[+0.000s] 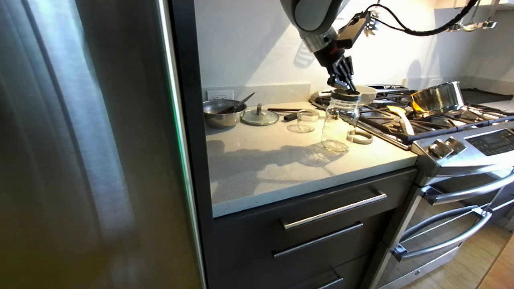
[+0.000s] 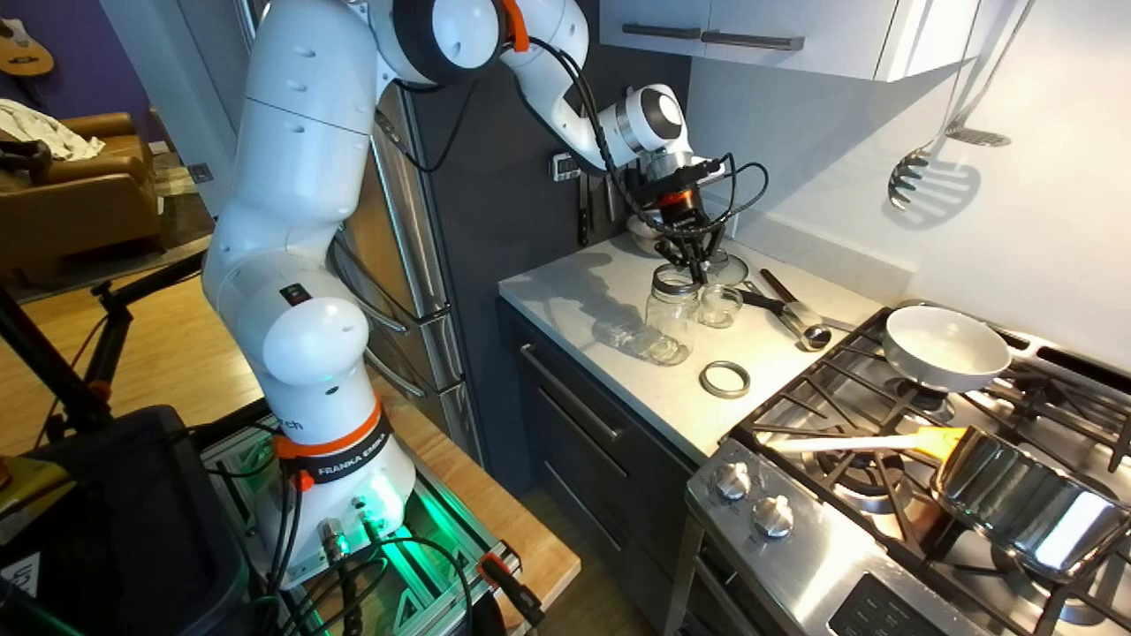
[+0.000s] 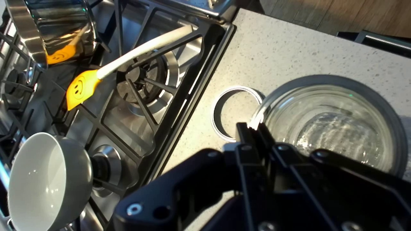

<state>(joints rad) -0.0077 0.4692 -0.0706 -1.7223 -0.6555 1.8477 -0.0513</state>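
Jar, standing on a kitchen worktop, rim in the pincer

Jar: clear glass, one; upright, with a grey band about the mouth. Placed toward the stove end of the worktop, base apparently on the surface.

Pincer: narrow, tips almost together at the stove-side edge of the mouth; the rim appears pinched between them, one tip inside, one outside. Firmness of hold: cannot be told.

Stage, by judgement: grip made; jar not visibly raised; release not yet made. Whether the band is tight or loose does not show.

Ring: metal, one; flat, near the jar, on the stove side.

Small jar: clear glass; just beyond the jar.

Utensils: several, some dark-handled; behind the small jar.

Lid: glass, knobbed; farther back, beside a steel bowl.

Stove: steel, adjoining. Carries a white bowl, a yellow-headed spatula and a tilted pot, the last two near each other.
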